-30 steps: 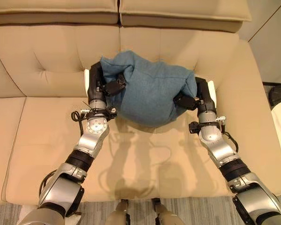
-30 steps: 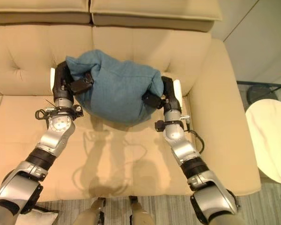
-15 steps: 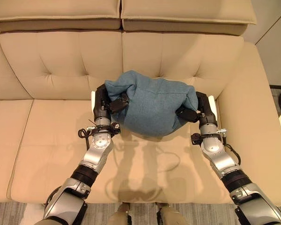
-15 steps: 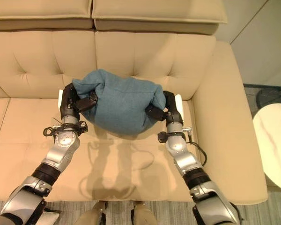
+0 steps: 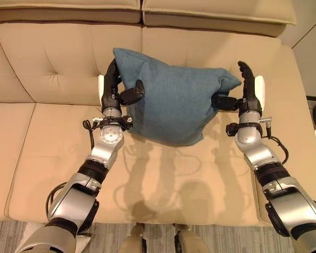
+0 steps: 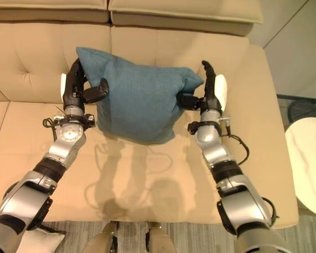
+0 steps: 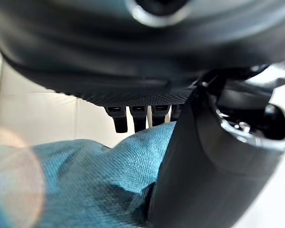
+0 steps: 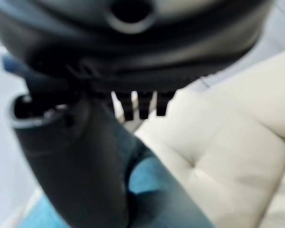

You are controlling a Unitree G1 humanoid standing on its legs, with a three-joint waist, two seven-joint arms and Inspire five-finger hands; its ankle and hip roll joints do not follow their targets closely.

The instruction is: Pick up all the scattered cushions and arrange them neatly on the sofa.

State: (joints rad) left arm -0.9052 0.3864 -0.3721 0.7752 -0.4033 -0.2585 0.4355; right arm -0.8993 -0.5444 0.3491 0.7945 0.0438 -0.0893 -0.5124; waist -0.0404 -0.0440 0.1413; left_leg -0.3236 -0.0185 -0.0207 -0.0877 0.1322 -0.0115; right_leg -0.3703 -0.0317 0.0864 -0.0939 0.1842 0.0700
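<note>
A blue cushion [image 5: 174,105] stands upright on the beige sofa seat [image 5: 163,179], leaning against the backrest [image 5: 58,52], between my two hands. My left hand [image 5: 111,84] is open around its left edge, with the thumb on the front face and the fingers behind. In the left wrist view the blue cloth [image 7: 85,180] sits between thumb and fingers. My right hand [image 5: 248,89] is at the cushion's right corner. Its fingers point straight up and only its thumb touches the cloth's edge.
The sofa's right armrest [image 5: 300,126] lies just beyond my right arm. A round pale side table [image 6: 310,163] stands on the floor to the right. A pale cushion-like thing [image 6: 34,243] lies on the floor at the lower left.
The cushion was squeezed into a bundle between both hands; it has spread flat and stands taller against the backrest. My right hand's fingers have straightened and moved off it. The camera has shifted.
</note>
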